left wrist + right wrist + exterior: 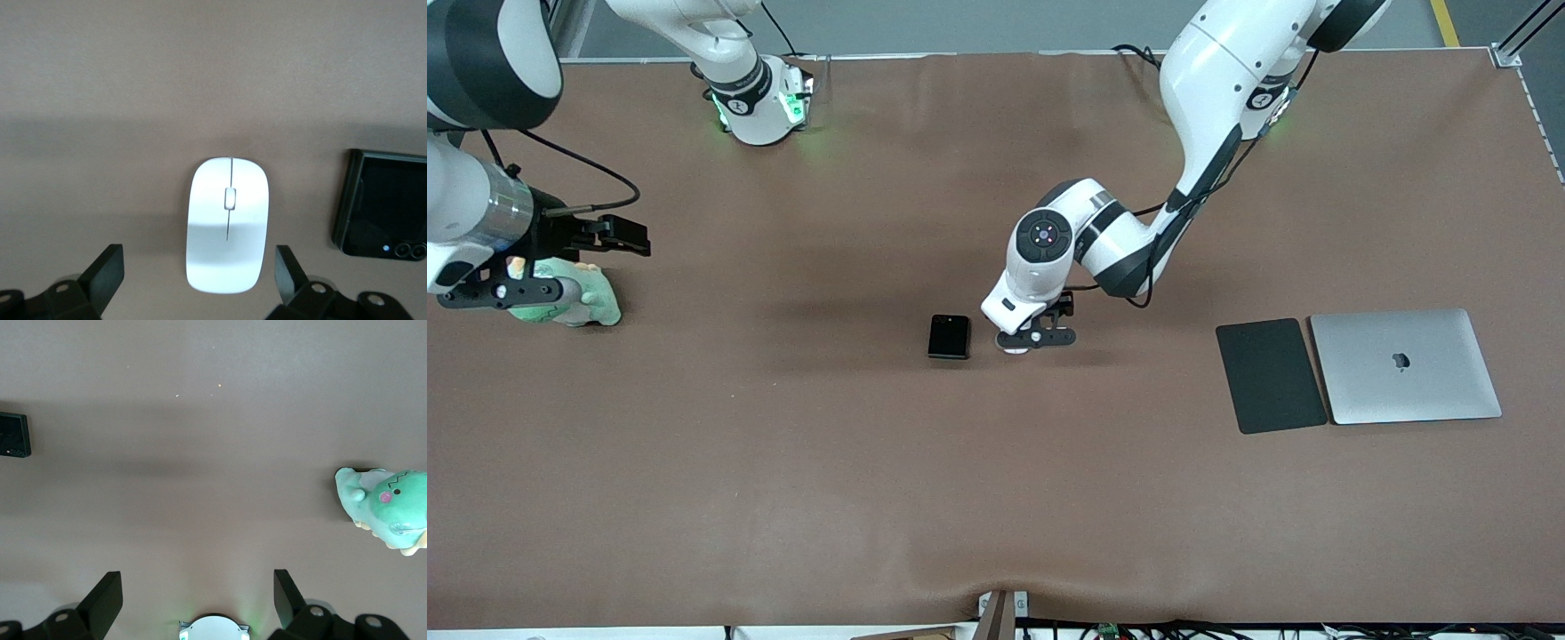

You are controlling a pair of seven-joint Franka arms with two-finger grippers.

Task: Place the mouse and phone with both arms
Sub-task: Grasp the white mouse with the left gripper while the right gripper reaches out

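Note:
The white mouse lies on the brown table near its middle. In the front view only a sliver of it shows under my left gripper. My left gripper is open and low over the mouse, with one finger on each side and clear of it. The black folded phone lies flat beside the mouse, toward the right arm's end, and shows in the left wrist view. My right gripper is open and empty, up in the air at the right arm's end. The phone shows small in the right wrist view.
A green plush toy lies under and beside my right gripper and shows in the right wrist view. A dark grey mouse pad and a closed silver laptop lie side by side toward the left arm's end.

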